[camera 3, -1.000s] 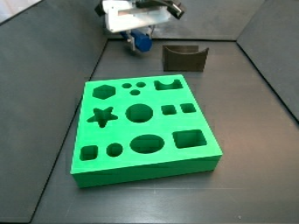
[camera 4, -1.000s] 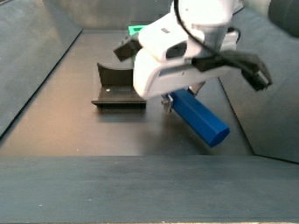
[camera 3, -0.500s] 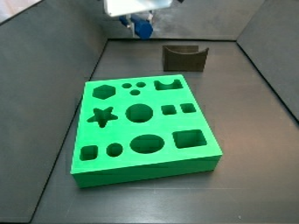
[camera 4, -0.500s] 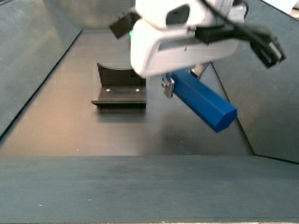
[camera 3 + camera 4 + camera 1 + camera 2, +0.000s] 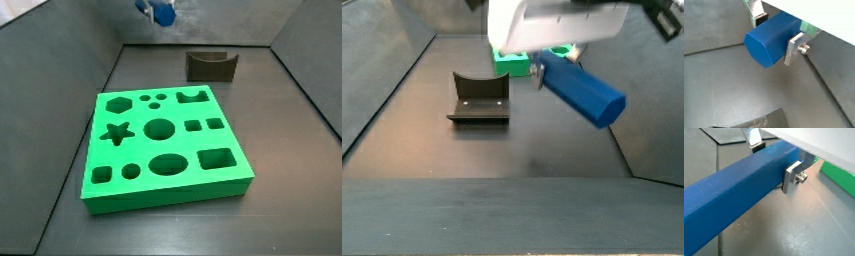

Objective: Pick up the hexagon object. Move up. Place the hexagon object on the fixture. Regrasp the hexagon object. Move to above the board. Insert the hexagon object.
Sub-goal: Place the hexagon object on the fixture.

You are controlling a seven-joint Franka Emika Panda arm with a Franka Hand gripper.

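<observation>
My gripper (image 5: 776, 31) is shut on the blue hexagon object (image 5: 769, 40), a long blue peg, and holds it high above the floor. The silver fingers (image 5: 793, 176) clamp its sides in both wrist views, and the peg (image 5: 737, 203) runs out long from the jaws. In a side view the peg (image 5: 584, 91) hangs tilted under the white gripper body (image 5: 556, 22). In a side view only its end (image 5: 162, 13) shows at the top edge. The dark fixture (image 5: 211, 66) with its curved notch stands on the floor behind the green board (image 5: 167, 150). It also shows in a side view (image 5: 477, 100).
Grey walls close in the floor on both sides (image 5: 67, 80). A strip of the green board (image 5: 839, 175) shows beyond the jaws in a wrist view, and its corner (image 5: 510, 62) lies behind the gripper. An edge of the fixture (image 5: 761, 123) lies below the peg.
My gripper has risen with the blue hexagon object in it, from just above the floor to the top edge of the side view. The board and the fixture have not moved.
</observation>
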